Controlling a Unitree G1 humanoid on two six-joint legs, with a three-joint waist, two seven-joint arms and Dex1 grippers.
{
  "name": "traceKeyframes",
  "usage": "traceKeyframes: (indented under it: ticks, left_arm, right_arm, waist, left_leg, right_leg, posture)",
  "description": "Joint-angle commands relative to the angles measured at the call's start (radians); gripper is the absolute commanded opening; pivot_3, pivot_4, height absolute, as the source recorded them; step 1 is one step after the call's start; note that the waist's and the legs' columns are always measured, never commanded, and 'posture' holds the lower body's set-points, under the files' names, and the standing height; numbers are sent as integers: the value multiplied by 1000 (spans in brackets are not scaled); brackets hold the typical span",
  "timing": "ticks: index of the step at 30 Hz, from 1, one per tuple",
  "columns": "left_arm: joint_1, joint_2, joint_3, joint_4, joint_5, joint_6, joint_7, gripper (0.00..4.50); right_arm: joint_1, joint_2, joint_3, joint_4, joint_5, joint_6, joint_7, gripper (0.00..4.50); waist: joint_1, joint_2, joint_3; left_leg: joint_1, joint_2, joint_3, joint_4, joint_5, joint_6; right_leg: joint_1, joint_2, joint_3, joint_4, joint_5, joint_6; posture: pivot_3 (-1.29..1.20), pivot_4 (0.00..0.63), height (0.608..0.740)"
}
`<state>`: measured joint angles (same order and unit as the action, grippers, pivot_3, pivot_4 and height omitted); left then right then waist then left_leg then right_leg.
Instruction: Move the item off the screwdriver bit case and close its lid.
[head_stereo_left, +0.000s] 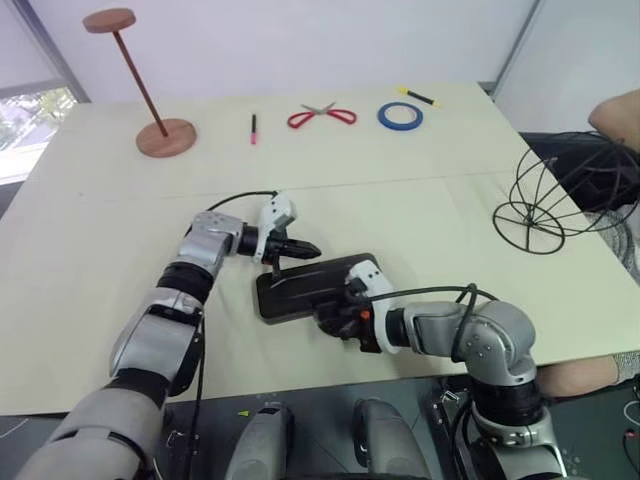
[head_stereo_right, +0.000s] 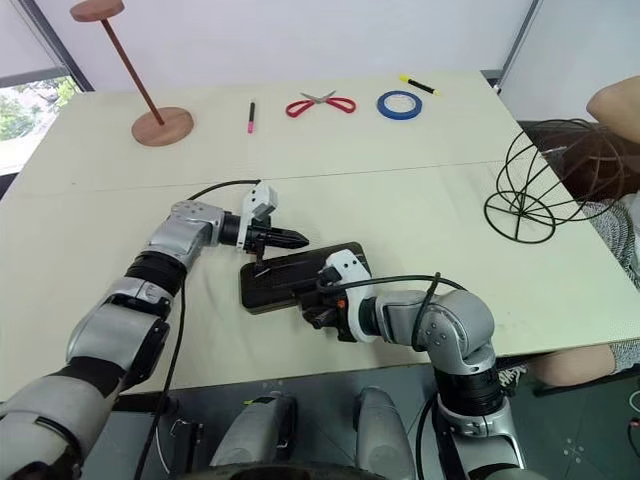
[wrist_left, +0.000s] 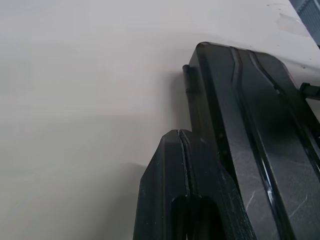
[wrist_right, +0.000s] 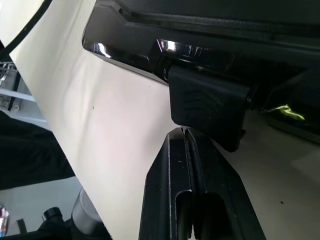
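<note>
the item (head_stereo_left: 560, 195) stood on the tabletop (head_stereo_left: 420, 215), well apart from the screwdriver bit case (head_stereo_left: 312, 287), at about two o'clock of it. the lid (wrist_left: 260, 130) lay down over the case; latching could not be confirmed. left pincer (head_stereo_left: 308, 250), pressed together, hovered at the case's far edge at twelve o'clock. right pincer (wrist_right: 186, 134), pressed together, sat at the latch tab (wrist_right: 207, 107) on the near edge.

The flat rectangular dark grey plastic screwdriver bit case (head_stereo_left: 305, 288) lies near the table's front edge, its smoky-brown translucent lid (head_stereo_right: 285, 270) folded down. The black thin-wire globe-shaped cage (head_stereo_left: 560, 195) stands well apart, at the right table edge.
</note>
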<state>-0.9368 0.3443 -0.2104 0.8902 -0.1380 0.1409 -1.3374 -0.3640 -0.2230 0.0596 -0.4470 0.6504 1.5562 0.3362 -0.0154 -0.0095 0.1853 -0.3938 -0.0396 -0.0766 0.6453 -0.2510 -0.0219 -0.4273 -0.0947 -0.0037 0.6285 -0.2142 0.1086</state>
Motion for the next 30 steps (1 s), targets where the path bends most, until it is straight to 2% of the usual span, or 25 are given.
traceKeyframes:
  ticks: [1,13,24,30]
  left_arm:
    - [15,-4,8,-44,6,-12,-13,0]
    - [86,-21,-30,-127,36,-15,-41,0]
    - [189,18,-102,-235,73,-22,-121,0]
    - [179,2,-88,-196,93,-62,-82,0]
  right_arm:
    - [-5,6,-1,3,-33,-34,-32,40]
    - [-23,31,32,14,-97,-148,-79,40]
    - [-54,62,65,22,-135,-221,-104,40]
    - [-66,67,62,3,-126,-198,-103,40]
  waist:
    - [-1,0,0]
    - [-5,0,0]
    - [-11,0,-3]
    - [-13,0,-3]
  left_leg:
    - [0,0,0,0,0,0]
    - [1,1,-1,0,0,0]
    - [2,2,-1,0,0,0]
    - [3,2,-2,0,0,1]
  right_leg:
    - [0,0,0,0,0,0]
    - [0,1,0,1,0,0]
    - [1,2,0,1,0,0]
    - [1,2,0,1,0,-1]
  posture:
    - [0,150,740]
    - [0,150,740]
    - [0,150,740]
    - [0,150,740]
